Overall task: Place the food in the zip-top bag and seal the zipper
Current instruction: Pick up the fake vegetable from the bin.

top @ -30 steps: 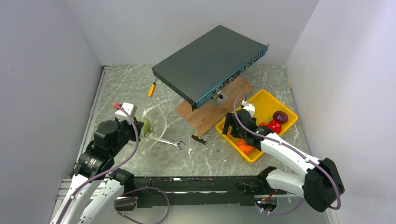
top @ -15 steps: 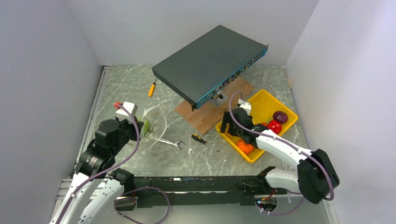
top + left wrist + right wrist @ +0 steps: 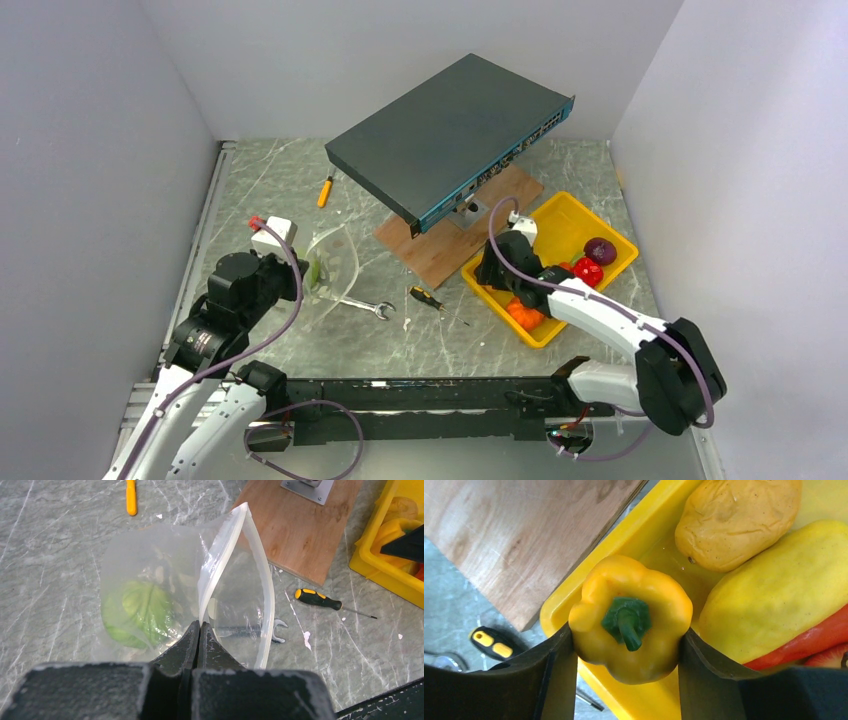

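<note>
A grey marbled table (image 3: 440, 340) lies between white walls. At the left, the left gripper (image 3: 200, 630) is pinched tight on the bag (image 3: 235, 580) at its zipper (image 3: 222, 555), holding the mouth up and gaping. A cabbage (image 3: 137, 612) already lies inside. At the right, the right gripper (image 3: 626, 640) clasps a yellow pepper (image 3: 649, 600) between both fingers at the near left corner of the tray (image 3: 569, 597), beside what look like mangoes. The step looks to be fetching the second vegetable. Next the pepper must travel left and drop into the mouth. A screwdriver (image 3: 425, 297) and a wrench (image 3: 368, 306) lie between, low enough to pass over. The board (image 3: 440, 245) and the tilted switch (image 3: 450, 125) stand farther back.
</note>
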Motion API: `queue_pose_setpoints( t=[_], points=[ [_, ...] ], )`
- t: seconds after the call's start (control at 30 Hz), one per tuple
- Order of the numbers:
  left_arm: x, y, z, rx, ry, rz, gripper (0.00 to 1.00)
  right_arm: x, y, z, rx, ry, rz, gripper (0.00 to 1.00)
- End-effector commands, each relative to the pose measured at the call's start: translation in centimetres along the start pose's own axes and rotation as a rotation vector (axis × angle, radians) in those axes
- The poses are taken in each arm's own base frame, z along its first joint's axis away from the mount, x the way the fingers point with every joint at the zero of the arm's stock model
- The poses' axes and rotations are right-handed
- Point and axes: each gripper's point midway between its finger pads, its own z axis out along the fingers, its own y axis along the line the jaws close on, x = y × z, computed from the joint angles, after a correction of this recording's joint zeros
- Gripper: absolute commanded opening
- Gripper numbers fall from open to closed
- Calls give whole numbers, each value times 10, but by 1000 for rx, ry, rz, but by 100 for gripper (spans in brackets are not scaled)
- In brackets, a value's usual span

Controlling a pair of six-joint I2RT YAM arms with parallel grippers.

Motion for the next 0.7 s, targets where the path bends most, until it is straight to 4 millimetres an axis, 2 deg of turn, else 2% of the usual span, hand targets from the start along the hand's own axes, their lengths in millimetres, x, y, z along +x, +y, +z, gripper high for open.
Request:
queue_pose_setpoints(
  t=[0.0,0.07,0.17,0.27,0.37,0.53,0.67],
  points=[
    [-12,2,-4,-13,-35,-2,0,-27,7,-14,-47,-110,27,34],
    [-11,1,-3,-11,-30,-2,0,-30,5,-20,-46,-126,29,22],
    [-11,1,-3,-10,-26,-1,0,-35,3,-29,-54,-155,32,14],
    [-11,1,-3,-9,-29,-2,0,-40,4,-38,-84,-180,35,2],
    [-12,1,-4,-9,-37,-3,0,-42,12,-46,-138,-191,26,0],
    [-13,2,-6,-12,-43,-5,0,-46,51,-71,-376,-233,-50,0],
    [-13,2,-6,-14,-43,-7,0,-43,78,-97,-484,-298,-127,0]
  ],
)
